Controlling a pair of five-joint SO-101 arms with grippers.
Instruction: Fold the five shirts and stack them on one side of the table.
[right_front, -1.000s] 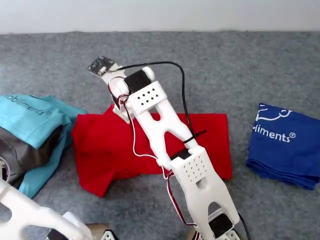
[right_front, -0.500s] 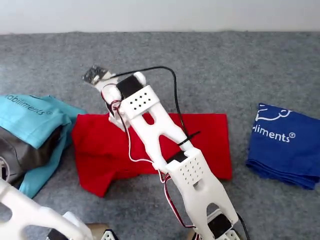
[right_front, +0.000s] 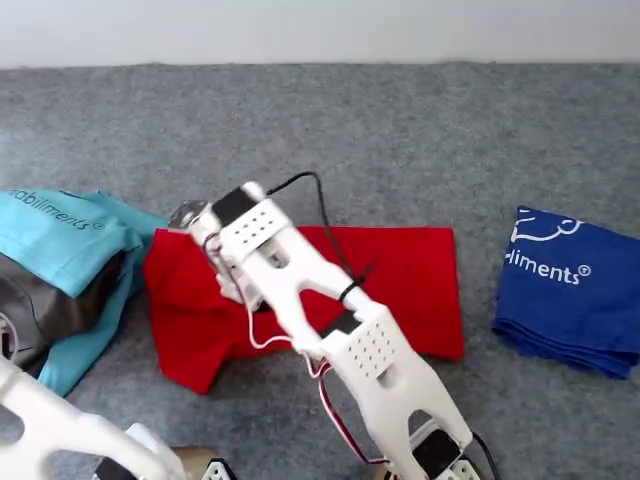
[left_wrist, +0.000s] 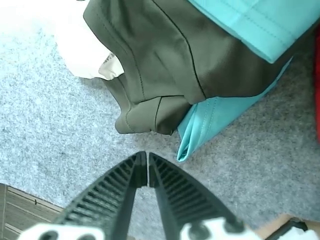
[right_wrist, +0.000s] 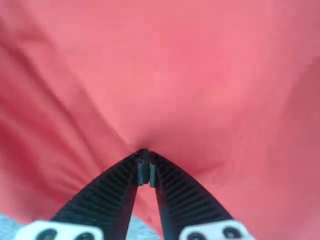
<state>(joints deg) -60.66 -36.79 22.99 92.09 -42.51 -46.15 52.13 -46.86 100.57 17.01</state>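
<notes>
Brightly and evenly lit, with soft light as from overhead. Only faintly shadowed on the red shirt (right_front: 190, 310) beneath the white arm (right_front: 380, 350). Washed almost to white at the cream cloth (left_wrist: 75, 52) in the left wrist view. Darker in the folds of the dark shirt (left_wrist: 150, 60). Matte across the grey worktop (right_front: 450, 130).

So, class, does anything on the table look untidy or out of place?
Yes. On the left, a teal shirt and a dark shirt lie in a crumpled heap. The red shirt is lopsided, one corner jutting out. The blue shirt looks neat.
</notes>
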